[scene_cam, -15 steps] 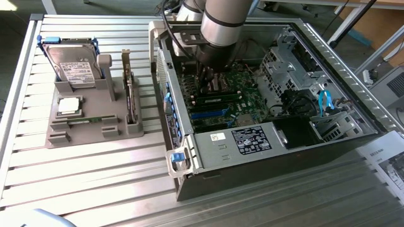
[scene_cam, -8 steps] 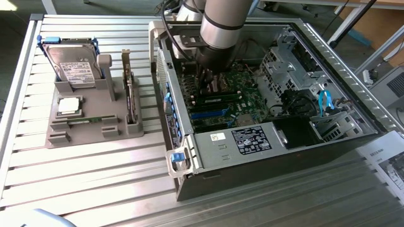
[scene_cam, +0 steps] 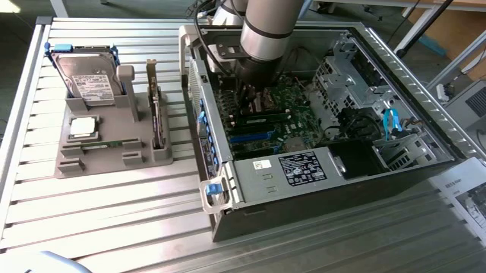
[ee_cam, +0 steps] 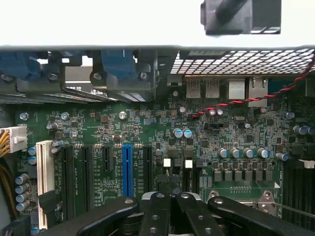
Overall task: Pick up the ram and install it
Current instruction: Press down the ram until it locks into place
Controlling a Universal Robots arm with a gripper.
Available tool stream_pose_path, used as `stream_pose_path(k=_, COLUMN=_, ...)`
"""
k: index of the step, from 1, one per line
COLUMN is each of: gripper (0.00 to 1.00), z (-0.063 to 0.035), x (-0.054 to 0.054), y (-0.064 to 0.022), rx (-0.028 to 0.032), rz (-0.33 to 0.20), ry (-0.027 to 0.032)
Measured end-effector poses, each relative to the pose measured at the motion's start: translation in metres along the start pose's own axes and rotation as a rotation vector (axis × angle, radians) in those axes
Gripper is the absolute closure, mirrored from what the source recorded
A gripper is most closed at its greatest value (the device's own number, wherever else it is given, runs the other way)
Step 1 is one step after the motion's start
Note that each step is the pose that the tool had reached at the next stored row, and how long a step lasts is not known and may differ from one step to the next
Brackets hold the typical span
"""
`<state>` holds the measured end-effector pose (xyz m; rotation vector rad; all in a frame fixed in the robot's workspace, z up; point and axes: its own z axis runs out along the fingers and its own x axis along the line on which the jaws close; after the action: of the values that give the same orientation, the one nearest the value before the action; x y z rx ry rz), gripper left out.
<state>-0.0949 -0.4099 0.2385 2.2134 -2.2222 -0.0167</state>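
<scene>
Ram [scene_cam: 102,146] lies flat in a groove near the front of the grey tray [scene_cam: 72,165], outside the case [scene_cam: 319,196]. In the exterior view it sits at about 8 o'clock from the gripper [scene_cam: 254,98] and well apart from it, with the case wall between them. On the same tray a drive [scene_cam: 87,79] stands at 12 o'clock from the ram, a chip [scene_cam: 82,126] lies just at 11 o'clock, and a card [scene_cam: 156,116] stands on edge at 2 o'clock.

The arm [scene_cam: 270,28] reaches down into the open case and the gripper hangs low over the board [scene_cam: 296,122]. A second green stick [scene_cam: 264,118] lies across the board just at 5 o'clock from the gripper, perhaps a ram already seated in its slot, though the arm hides part of it.

In the wrist view the gripper [ee_cam: 171,196] is closed, its black fingers [ee_cam: 156,209] drawn together over the board [ee_cam: 147,128], near two white clips [ee_cam: 167,162] and beside the blue slot [ee_cam: 127,169]. Whether anything thin is pinched between them I cannot tell
</scene>
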Motion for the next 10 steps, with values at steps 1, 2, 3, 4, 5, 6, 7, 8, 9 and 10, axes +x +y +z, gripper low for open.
stream_pose_path(k=1, gripper=0.9, z=0.0, x=0.0, y=0.0, rx=0.0, rz=0.0, ry=0.0001)
stream_pose_path(k=2, gripper=0.9, z=0.0, x=0.0, y=0.0, rx=-0.0001, rz=0.0, ry=0.0001)
stream_pose_path(k=3, gripper=0.9, z=0.0003, x=0.0, y=0.0, rx=0.0001, rz=0.0, ry=-0.0001)
stream_pose_path(k=4, gripper=0.9, z=0.0009, x=-0.0001, y=0.0, rx=0.0002, rz=0.0, ry=-0.0004)
stream_pose_path(k=5, gripper=0.9, z=0.0012, x=0.0, y=0.0, rx=0.0001, rz=0.0, ry=-0.0003)
stream_pose_path(k=6, gripper=0.9, z=0.0016, x=0.0, y=0.0, rx=0.0, rz=0.0, ry=-0.0001)
stream_pose_path(k=7, gripper=0.9, z=0.002, x=0.0, y=0.0, rx=0.0, rz=0.0, ry=-0.0001)
stream_pose_path(k=8, gripper=0.9, z=0.0024, x=0.0, y=0.0, rx=0.0, rz=0.0, ry=-0.0001)
stream_pose_path(k=9, gripper=0.9, z=0.0027, x=0.0, y=0.0, rx=0.0, rz=0.0, ry=0.0)
stream_pose_path(k=10, gripper=0.9, z=0.0027, x=0.0, y=0.0, rx=0.0, rz=0.0, ry=0.0)
